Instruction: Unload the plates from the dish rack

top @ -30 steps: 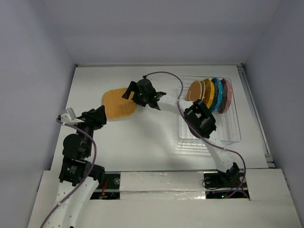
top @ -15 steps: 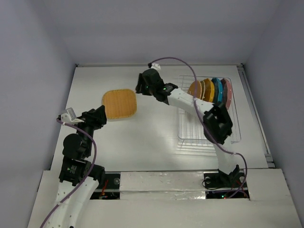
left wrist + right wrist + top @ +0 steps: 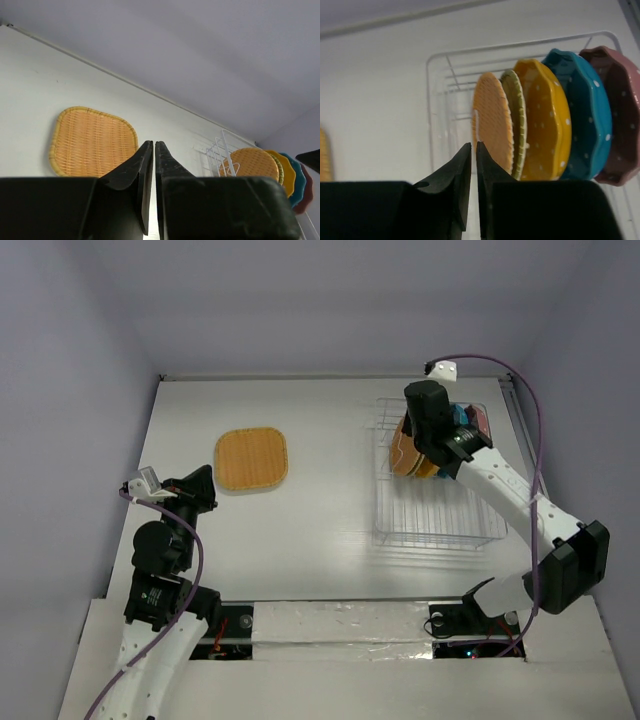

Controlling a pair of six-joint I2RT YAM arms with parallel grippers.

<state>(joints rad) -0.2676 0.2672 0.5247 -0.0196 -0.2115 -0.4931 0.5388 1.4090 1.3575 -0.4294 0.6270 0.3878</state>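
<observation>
firstly, hidden or unclear: in the overhead view the right arm is covering most of the racked plates and is hiding its own fingertips. in the right wrist view the gripper body is blocking the plates' lower edges, the pink plate is running off the right edge, and a blurred orange sliver at the left edge is too cut off to name.

surface and room: a white table is carrying everything; pale grey-lilac walls are enclosing it on three sides.

items: one orange-tan woven plate, rounded square, is lying flat on the table left of centre, well apart from the rack. the clear dish rack is sitting at the table's right. five plates are standing on edge at its far end: orange woven round plate, yellow-green woven plate, dotted yellow scalloped plate, dotted blue plate, then the pink one.

grippers: left gripper is hovering near its base, fingers pressed together, gripping nothing, pointing toward the orange-tan woven plate. right gripper is hanging over the rack just beside the orange woven round plate, fingers closed to a thin slit, nothing between them.
</observation>
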